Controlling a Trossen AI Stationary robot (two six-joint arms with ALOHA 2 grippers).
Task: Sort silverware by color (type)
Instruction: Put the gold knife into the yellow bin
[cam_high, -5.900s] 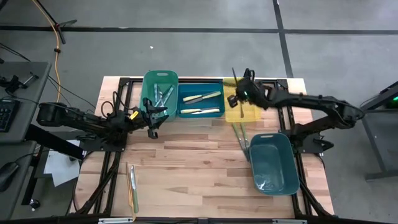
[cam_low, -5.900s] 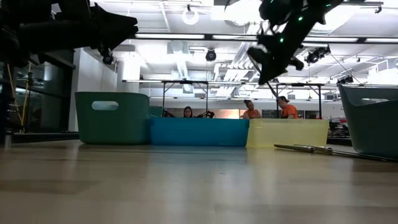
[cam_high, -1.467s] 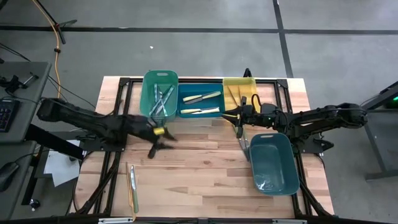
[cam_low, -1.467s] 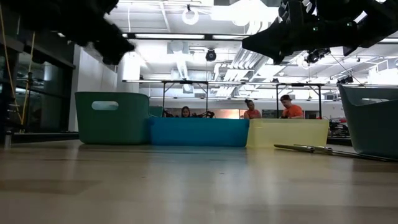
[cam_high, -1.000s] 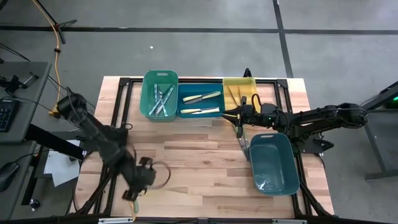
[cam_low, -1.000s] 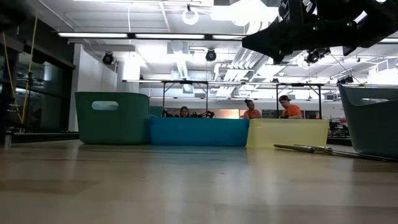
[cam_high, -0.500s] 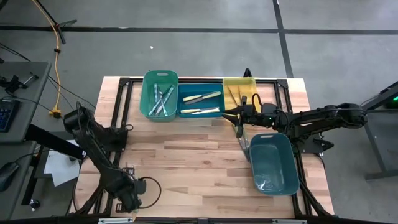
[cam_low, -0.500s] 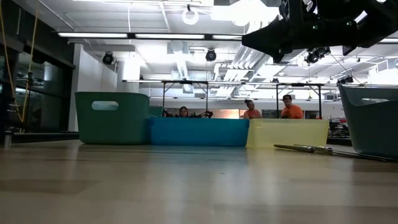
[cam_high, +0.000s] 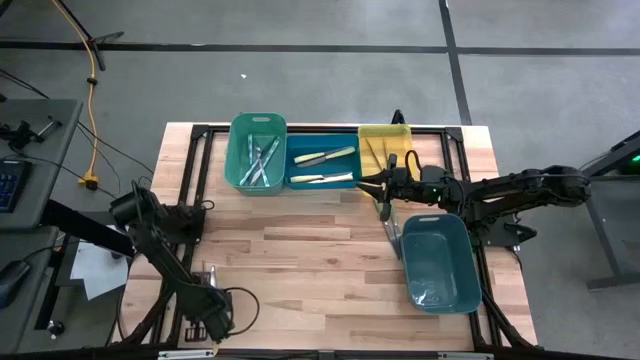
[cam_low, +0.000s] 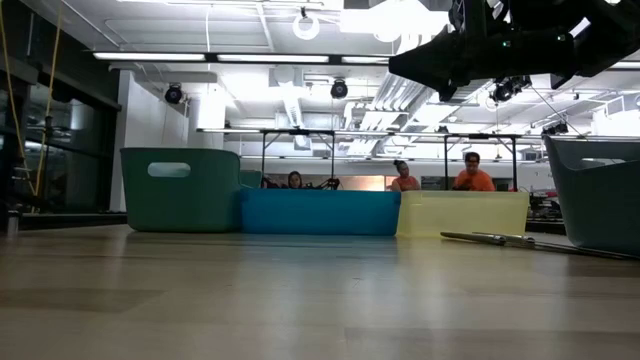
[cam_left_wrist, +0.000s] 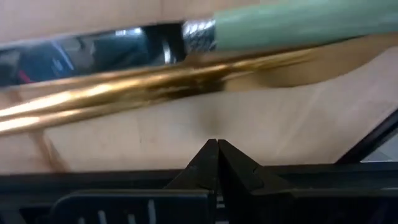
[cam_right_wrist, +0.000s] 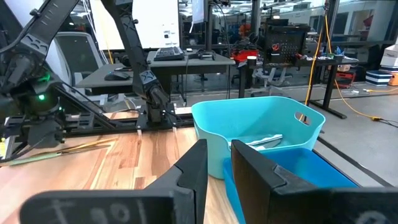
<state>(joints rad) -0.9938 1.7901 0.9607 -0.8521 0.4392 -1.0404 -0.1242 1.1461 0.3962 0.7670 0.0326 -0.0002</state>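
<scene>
My left gripper (cam_high: 212, 322) is shut, low at the table's near left edge. In the left wrist view its closed fingertips (cam_left_wrist: 217, 144) point at a green-handled utensil (cam_left_wrist: 298, 25) and a gold-coloured utensil (cam_left_wrist: 124, 93) that lie side by side on the wood just ahead. My right gripper (cam_high: 378, 185) hangs open and empty above the table, in front of the blue bin (cam_high: 322, 138) and the yellow bin (cam_high: 385, 131); its fingers show apart in the right wrist view (cam_right_wrist: 217, 163). Two more utensils (cam_high: 388, 225) lie flat on the table beside the teal bin (cam_high: 470, 262). My left gripper's shut fingertips stand close to the table next to the two utensils; I cannot tell whether they touch the wood or the utensils.
The green bin (cam_high: 234, 150) holds several bluish utensils; the blue bin holds several pale yellow-handled ones (cam_high: 325, 167). The teal bin stands askew at the right. Bare wood lies in the table's middle. People sit in the room beyond (cam_low: 470, 178).
My left arm has swung toward the table's near left edge and gone down over the two utensils lying there, and now hides them in the high view.
</scene>
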